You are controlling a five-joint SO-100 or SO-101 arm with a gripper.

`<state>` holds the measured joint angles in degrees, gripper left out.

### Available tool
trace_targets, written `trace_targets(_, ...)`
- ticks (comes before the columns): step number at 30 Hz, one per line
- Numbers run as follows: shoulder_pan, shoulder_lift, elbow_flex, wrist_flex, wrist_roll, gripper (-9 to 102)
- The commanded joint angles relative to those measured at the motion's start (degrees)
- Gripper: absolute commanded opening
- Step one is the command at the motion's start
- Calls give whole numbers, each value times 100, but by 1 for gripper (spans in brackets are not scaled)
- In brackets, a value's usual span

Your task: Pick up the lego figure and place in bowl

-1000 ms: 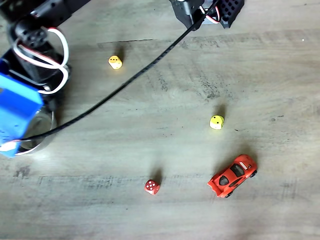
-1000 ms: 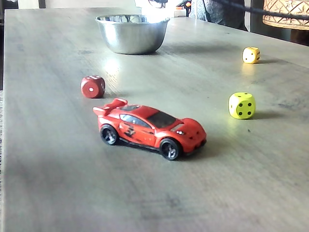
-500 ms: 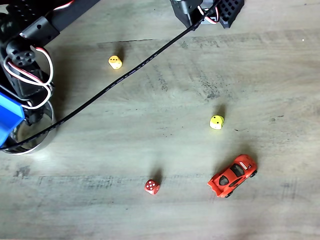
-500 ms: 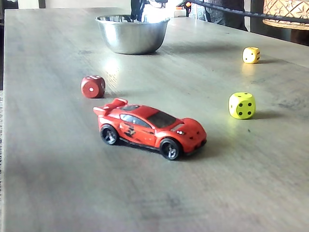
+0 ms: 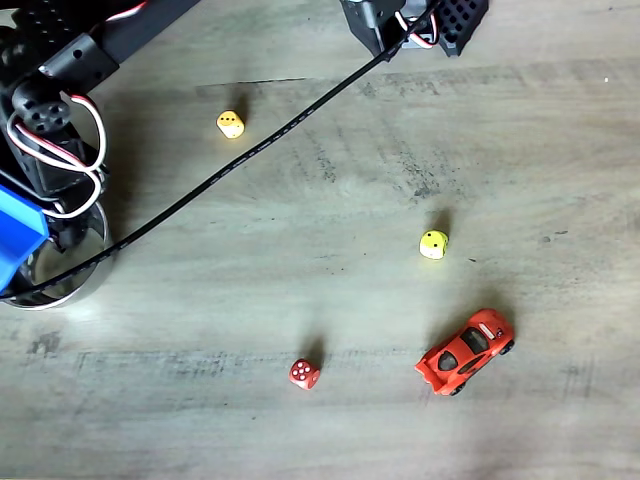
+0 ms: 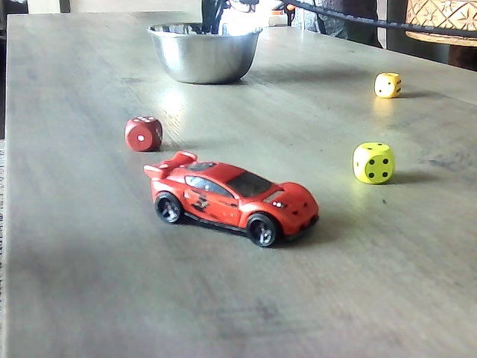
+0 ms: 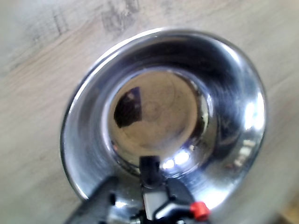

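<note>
In the wrist view the steel bowl lies right below me, its shiny inside bare and reflecting a dark shape. At the bottom edge my gripper is shut on the lego figure, a small black piece with a red bit beside it, held over the bowl's near rim. In a fixed view from above, the arm covers most of the bowl at the left edge. In the low fixed view the bowl stands at the back with the dark gripper tip just above it.
A red toy car and a red dice lie in the front part of the table. A yellow-green dice sits mid-right, a yellow dice near the arm. A black cable crosses above the table.
Over the last second the arm swung further left and back over the bowl, and the gripper tip came into the low fixed view above the rim. It has held still for half a second.
</note>
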<state>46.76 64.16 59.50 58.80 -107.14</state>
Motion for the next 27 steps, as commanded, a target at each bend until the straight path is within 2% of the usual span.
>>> trace_targets(1,35,53,-360,-79,18,16)
trace_targets(27,-9,62,-396,-132,9,17)
